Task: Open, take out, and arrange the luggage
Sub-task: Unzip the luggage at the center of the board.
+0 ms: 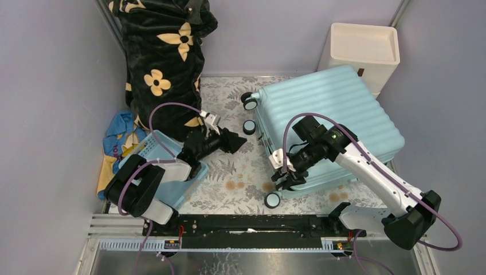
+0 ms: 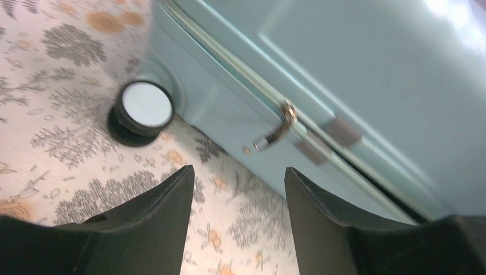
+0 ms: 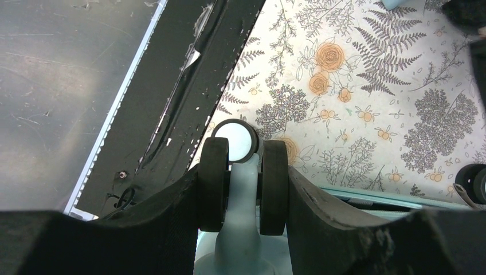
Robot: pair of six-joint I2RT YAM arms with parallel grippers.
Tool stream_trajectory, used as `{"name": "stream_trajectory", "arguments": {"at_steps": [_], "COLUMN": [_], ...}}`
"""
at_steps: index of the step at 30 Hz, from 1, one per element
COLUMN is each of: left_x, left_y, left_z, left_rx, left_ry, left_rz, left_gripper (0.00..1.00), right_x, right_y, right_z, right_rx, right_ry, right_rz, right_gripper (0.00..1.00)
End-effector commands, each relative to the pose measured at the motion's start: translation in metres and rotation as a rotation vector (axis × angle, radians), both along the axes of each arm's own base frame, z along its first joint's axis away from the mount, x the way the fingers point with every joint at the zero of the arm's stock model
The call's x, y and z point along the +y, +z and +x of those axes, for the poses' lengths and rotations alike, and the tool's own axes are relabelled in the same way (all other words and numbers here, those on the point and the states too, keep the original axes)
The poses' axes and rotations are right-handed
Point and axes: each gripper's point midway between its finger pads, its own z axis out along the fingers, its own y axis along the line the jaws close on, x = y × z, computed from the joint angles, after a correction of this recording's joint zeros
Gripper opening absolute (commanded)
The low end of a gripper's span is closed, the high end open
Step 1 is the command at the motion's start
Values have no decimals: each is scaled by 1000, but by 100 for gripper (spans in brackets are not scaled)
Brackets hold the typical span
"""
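Left wrist: left claw [image 2: 239,172] wide, empty, near zip pull [image 2: 274,133] on luggage [image 1: 338,109], flat on surface [image 1: 229,172]. Right claw [image 3: 243,177] clamps wheel bracket [image 3: 243,200]. Pinch pull squarely, drag along seam, no yank.

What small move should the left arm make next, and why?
Probably ease the left gripper forward and close it on the zipper pull. Its jaws stand open and empty, short of the pull, which hangs on the side seam of the luggage. The right gripper is clamped on a caster, apparently steadying the case.
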Motion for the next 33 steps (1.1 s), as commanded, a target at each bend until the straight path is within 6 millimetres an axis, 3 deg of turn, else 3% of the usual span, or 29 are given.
{"name": "stream_trajectory", "arguments": {"at_steps": [1, 9, 18, 33], "left_x": [-4, -23, -61, -75], "left_y": [6, 9, -4, -21], "left_z": [-34, -34, -12, 18], "left_rx": [-186, -428, -424, -365], "left_ry": [-162, -262, -282, -234], "left_rz": [37, 103, 140, 186], "left_gripper": [69, 72, 69, 47], "right_x": [18, 28, 38, 43], "right_y": [31, 47, 54, 50], "right_z": [-18, -13, -5, -1], "right_rx": [137, 146, 154, 179], "right_ry": [56, 82, 92, 94], "right_rz": [141, 179, 205, 205], "right_gripper": [9, 9, 8, 8]}}
